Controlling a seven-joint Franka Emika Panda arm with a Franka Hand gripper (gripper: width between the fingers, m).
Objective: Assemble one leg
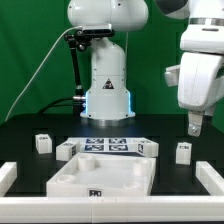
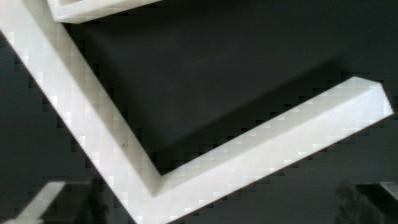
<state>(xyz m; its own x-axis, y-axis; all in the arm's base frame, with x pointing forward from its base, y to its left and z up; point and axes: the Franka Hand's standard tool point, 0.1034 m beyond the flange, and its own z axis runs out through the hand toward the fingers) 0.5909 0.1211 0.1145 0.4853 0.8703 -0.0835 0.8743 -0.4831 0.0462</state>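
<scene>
Hovering with spread, empty fingers (image 1: 196,125) to the exterior view's right of the large flat white rimmed tray (image 1: 100,178), near the small upright white tagged leg (image 1: 183,151). Could topple it if lowered off-centre.

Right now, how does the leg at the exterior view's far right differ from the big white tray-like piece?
The leg is far smaller than the tray-like piece. The leg is an upright block; the tray-like piece lies flat with a raised rim. Both are white, and neither is held.
</scene>
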